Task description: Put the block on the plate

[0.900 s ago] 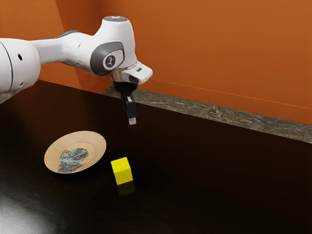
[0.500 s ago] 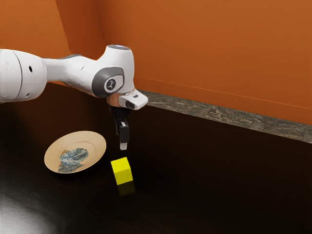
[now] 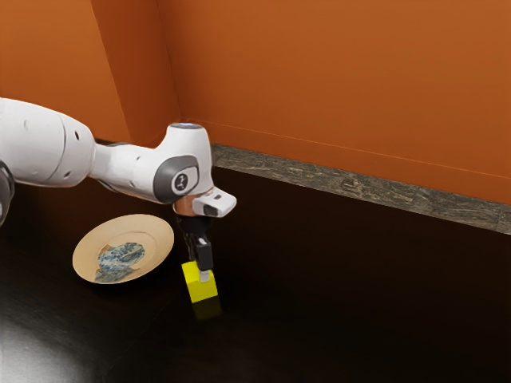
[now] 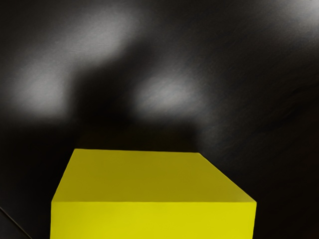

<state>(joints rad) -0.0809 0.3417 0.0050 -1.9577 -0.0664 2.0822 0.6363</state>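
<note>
In the exterior view my gripper [image 3: 198, 270] points down at the yellow block [image 3: 200, 292], its fingers open and low around it. The nearer fingertip overlaps the block's top edge and upper side, while the farther tip is hidden behind the block. The block rests on the dark table. Just under my hand, the yellow block [image 4: 153, 179] looms large in the wrist view. A round beige plate [image 3: 156, 244] with a blue-and-brown picture lies beside the block, toward the exterior view's left, with nothing on it.
The dark table [image 3: 343, 295] extends toward the exterior view's right. Beyond its far edge run a grey stone-like strip [image 3: 351, 186] and an orange wall [image 3: 335, 72].
My hand has come down and slightly toward the exterior view's left, from well above the block to around it. The block and plate have stayed where they were.
</note>
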